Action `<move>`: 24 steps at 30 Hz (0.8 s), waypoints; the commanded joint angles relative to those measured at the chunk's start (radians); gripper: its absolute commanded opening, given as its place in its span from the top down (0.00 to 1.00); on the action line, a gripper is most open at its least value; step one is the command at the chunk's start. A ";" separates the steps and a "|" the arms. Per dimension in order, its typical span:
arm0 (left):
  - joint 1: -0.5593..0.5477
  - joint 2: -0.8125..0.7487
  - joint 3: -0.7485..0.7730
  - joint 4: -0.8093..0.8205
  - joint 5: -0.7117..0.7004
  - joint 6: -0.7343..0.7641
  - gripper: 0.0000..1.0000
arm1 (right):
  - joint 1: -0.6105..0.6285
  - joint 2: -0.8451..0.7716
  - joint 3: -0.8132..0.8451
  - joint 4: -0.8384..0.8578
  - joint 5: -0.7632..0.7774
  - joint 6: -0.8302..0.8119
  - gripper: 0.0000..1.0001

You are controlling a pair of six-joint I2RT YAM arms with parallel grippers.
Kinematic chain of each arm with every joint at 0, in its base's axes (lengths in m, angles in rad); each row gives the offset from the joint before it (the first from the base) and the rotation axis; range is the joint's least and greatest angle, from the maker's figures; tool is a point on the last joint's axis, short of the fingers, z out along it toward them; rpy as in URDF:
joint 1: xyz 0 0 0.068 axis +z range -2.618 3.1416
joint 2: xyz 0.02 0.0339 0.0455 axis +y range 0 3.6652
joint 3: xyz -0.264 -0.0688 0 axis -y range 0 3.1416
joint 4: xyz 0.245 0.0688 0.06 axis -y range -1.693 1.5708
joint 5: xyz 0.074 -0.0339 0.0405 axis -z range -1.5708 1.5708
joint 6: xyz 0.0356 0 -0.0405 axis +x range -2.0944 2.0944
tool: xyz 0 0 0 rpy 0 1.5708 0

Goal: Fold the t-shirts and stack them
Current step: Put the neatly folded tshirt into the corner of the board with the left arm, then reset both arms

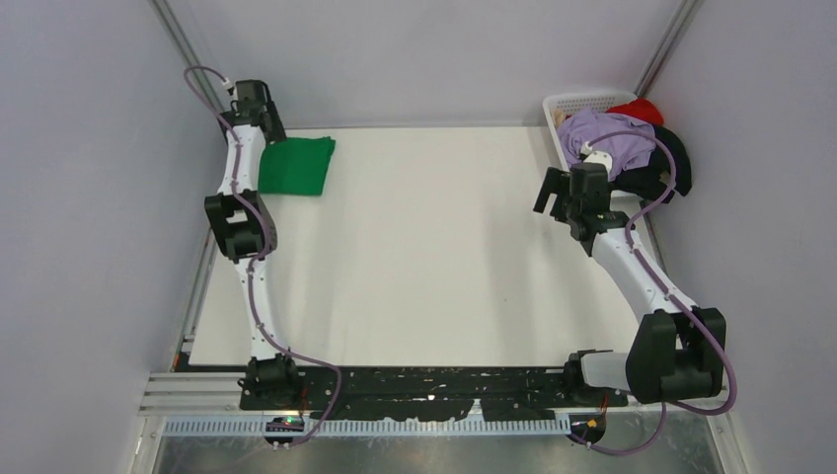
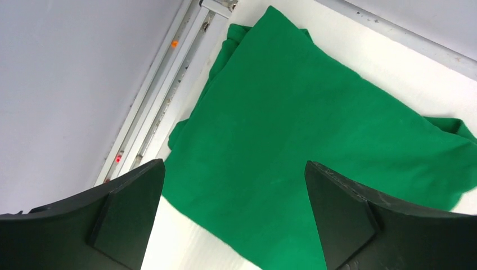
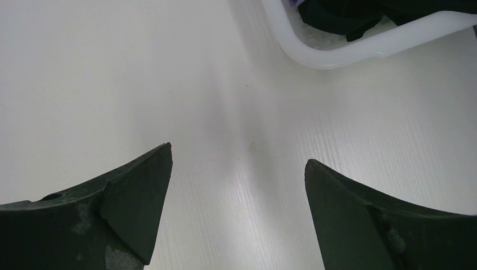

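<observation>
A bright green t-shirt [image 1: 296, 166] lies folded flat at the table's far left corner. It fills the left wrist view [image 2: 315, 140]. My left gripper [image 1: 265, 120] hovers above its near left edge, open and empty [image 2: 233, 166]. A lilac t-shirt [image 1: 617, 138], a red one [image 1: 644, 109] and a black one [image 1: 663, 173] are heaped in the white basket [image 1: 582, 100] at the far right. My right gripper [image 1: 555, 193] is open and empty above bare table [image 3: 237, 154], just left of the basket. The basket's corner [image 3: 337, 56] and black cloth [image 3: 332, 14] show ahead of it.
A metal rail [image 2: 163, 95] runs along the table's left edge beside the green shirt. Grey walls close in the table on the left, far and right sides. The white tabletop [image 1: 434, 247] lies between the two arms.
</observation>
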 commanded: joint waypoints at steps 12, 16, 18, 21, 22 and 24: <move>-0.173 -0.782 -0.720 0.053 0.188 -0.144 0.00 | -0.005 -0.093 -0.115 0.126 -0.120 0.017 0.05; -0.278 -1.096 -1.155 0.242 0.139 -0.176 0.00 | -0.005 -0.131 -0.188 0.190 -0.167 0.022 0.05; -0.319 -1.209 -1.325 0.316 0.180 -0.219 0.00 | -0.006 -0.151 -0.223 0.211 -0.176 0.034 0.05; -0.341 -1.339 -1.552 0.414 0.294 -0.278 0.00 | -0.005 -0.194 -0.290 0.245 -0.193 0.047 0.05; -0.348 -1.374 -1.605 0.437 0.302 -0.288 0.00 | -0.005 -0.217 -0.305 0.264 -0.194 0.046 0.05; -0.359 -1.424 -1.684 0.466 0.304 -0.288 0.00 | -0.005 -0.258 -0.368 0.293 -0.193 0.044 0.05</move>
